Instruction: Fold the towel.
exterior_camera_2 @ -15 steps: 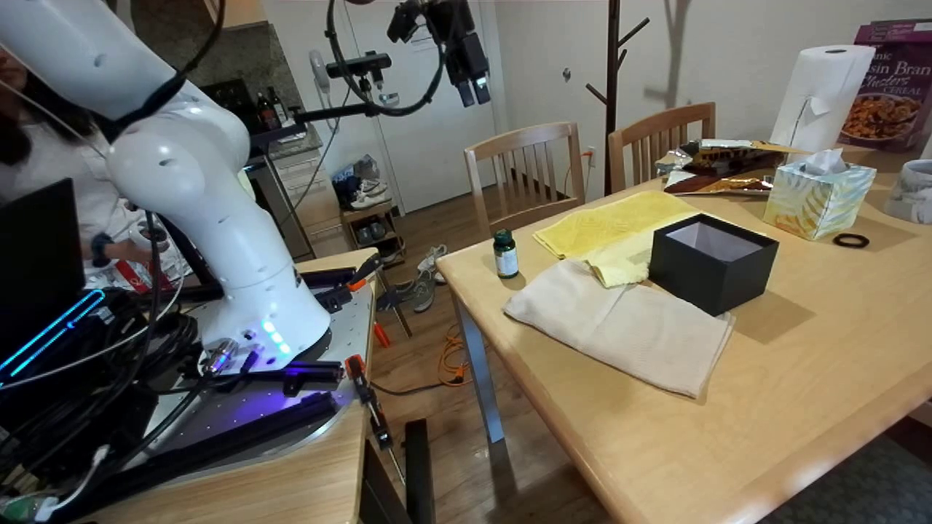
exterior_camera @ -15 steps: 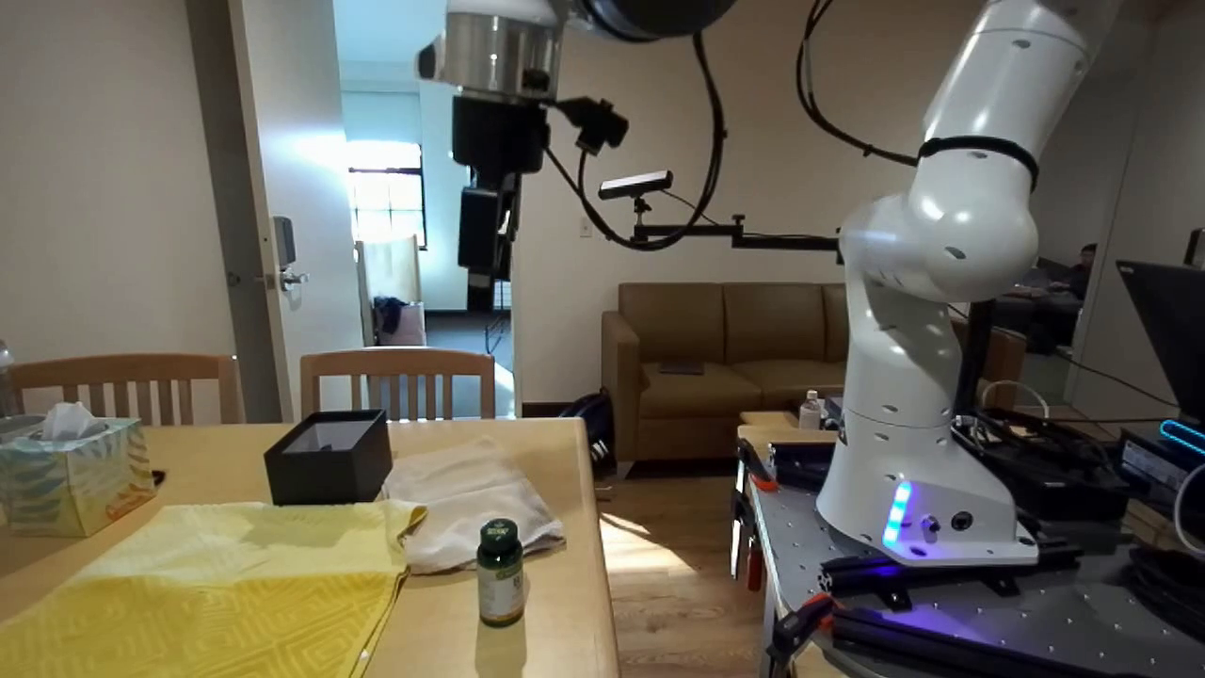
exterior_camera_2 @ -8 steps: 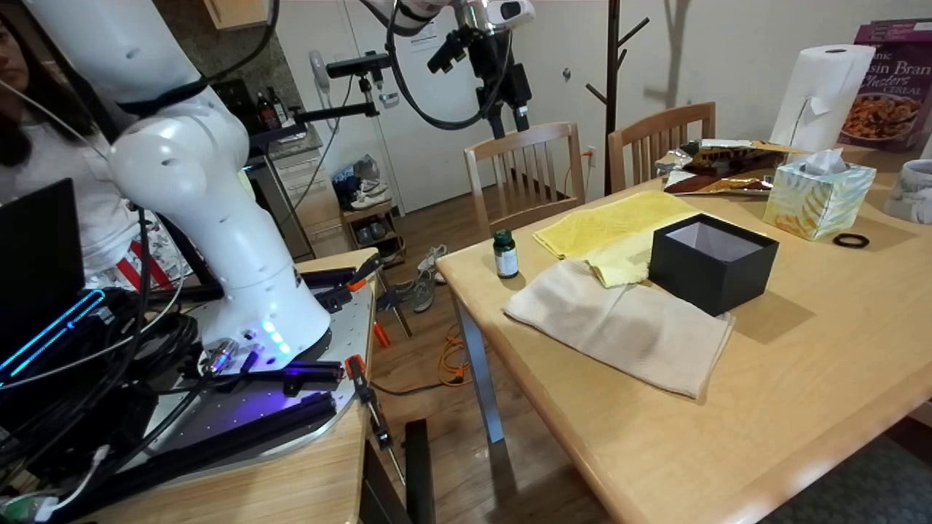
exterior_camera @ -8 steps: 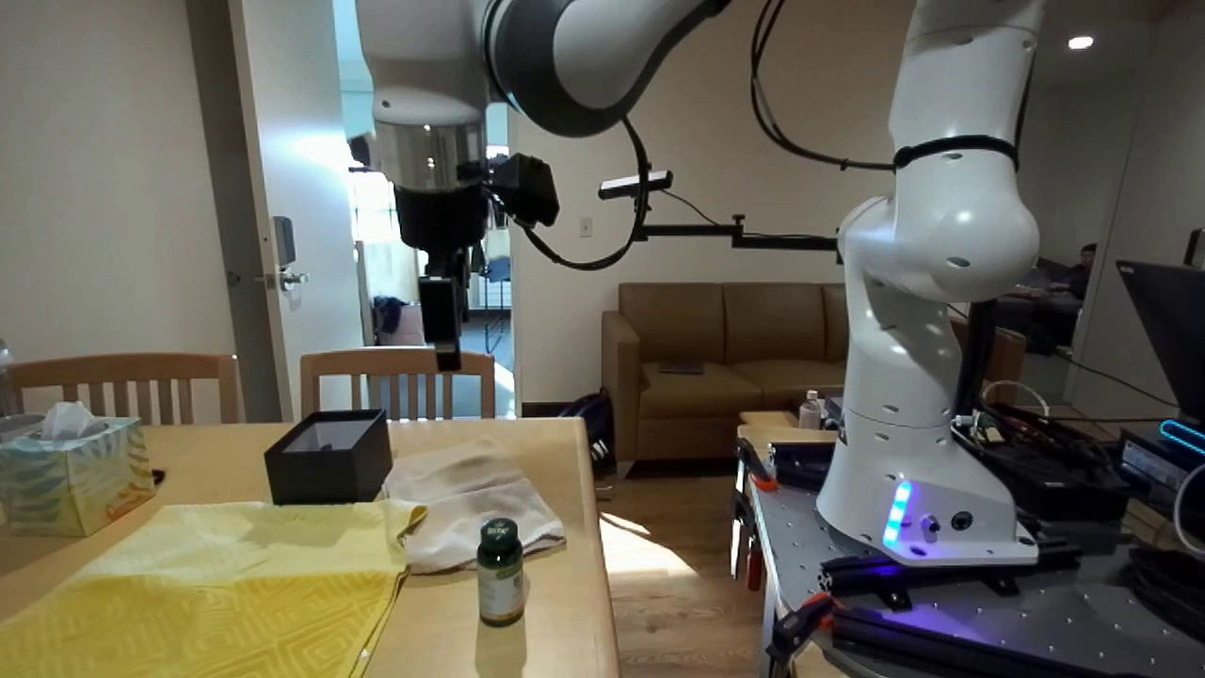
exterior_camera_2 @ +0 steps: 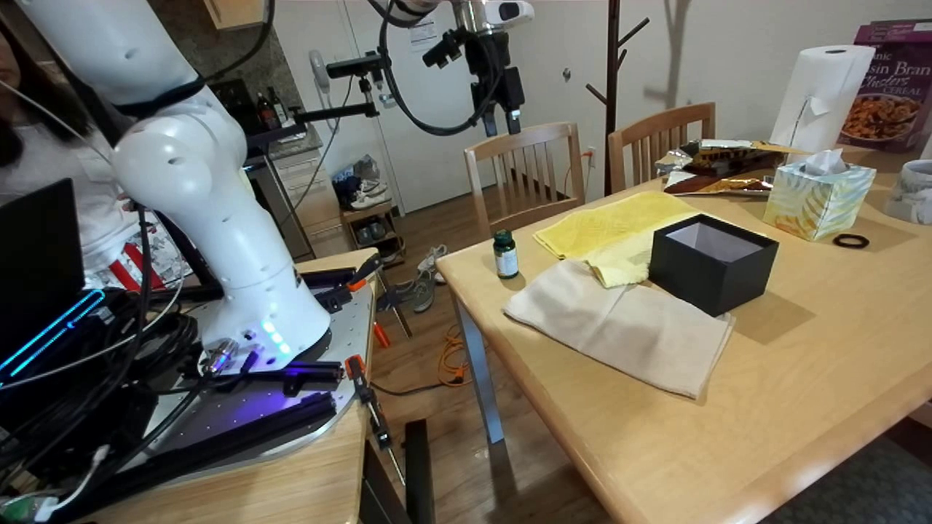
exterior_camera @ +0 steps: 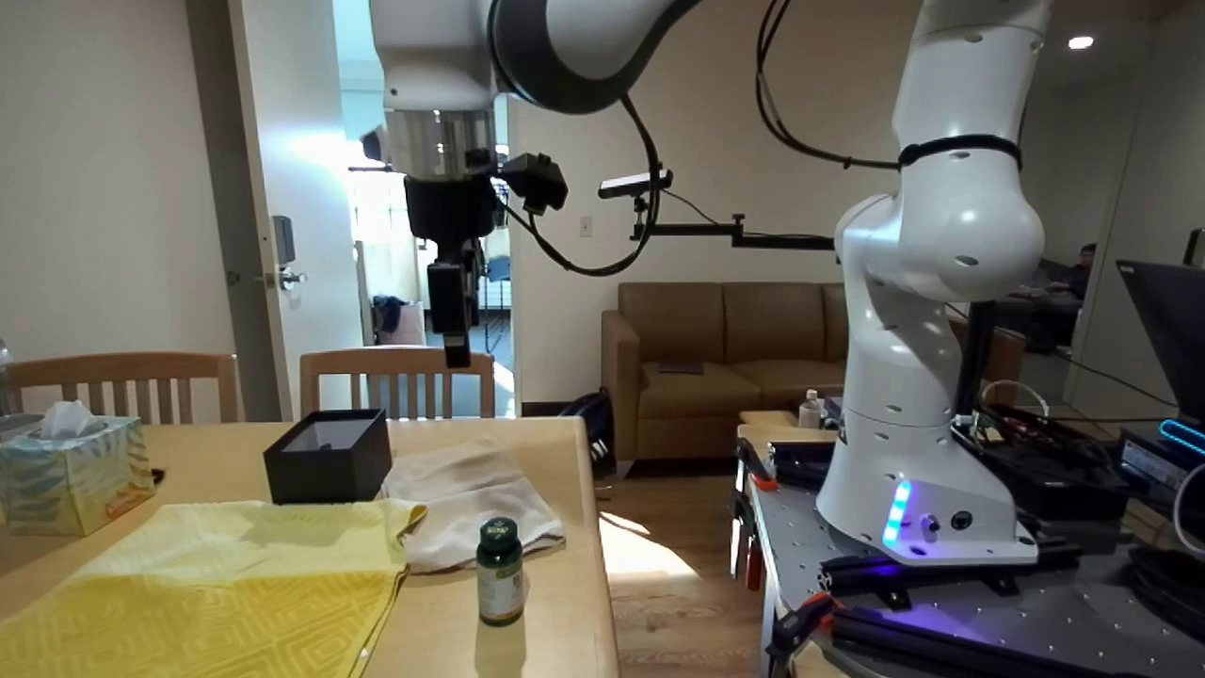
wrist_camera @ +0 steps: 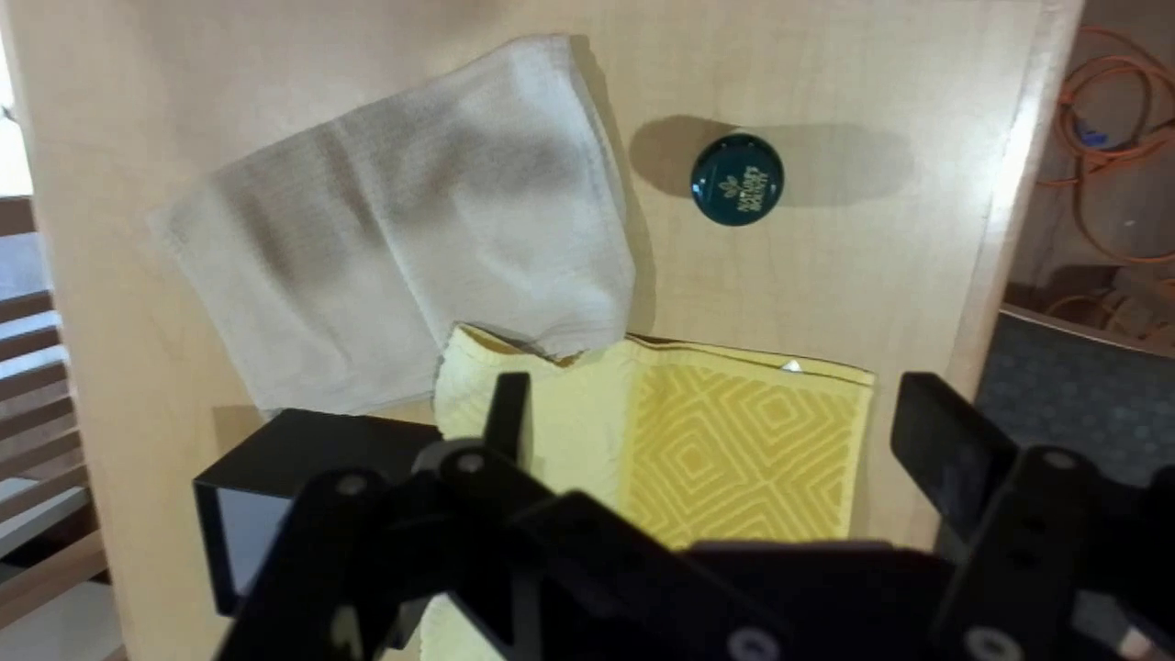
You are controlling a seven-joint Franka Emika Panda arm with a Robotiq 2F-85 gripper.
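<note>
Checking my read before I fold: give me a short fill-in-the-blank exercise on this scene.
The towel is ____ in colour.
Of upright or tipped over, the bottle is ____.
Of the bottle and the black box, the ____ is nearer the tissue box.
Of open or shut, the fingers are ____.
Missing words: yellow; upright; black box; open.

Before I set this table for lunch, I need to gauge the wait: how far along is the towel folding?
Done: one fold, it seems; the yellow towel shows doubled layers along an edge in the wrist view.
In hand: nothing; the end effector hangs open above the table, apart from the towel.
Left: likely more folding, as the towel lies spread wide, not compact.
</note>
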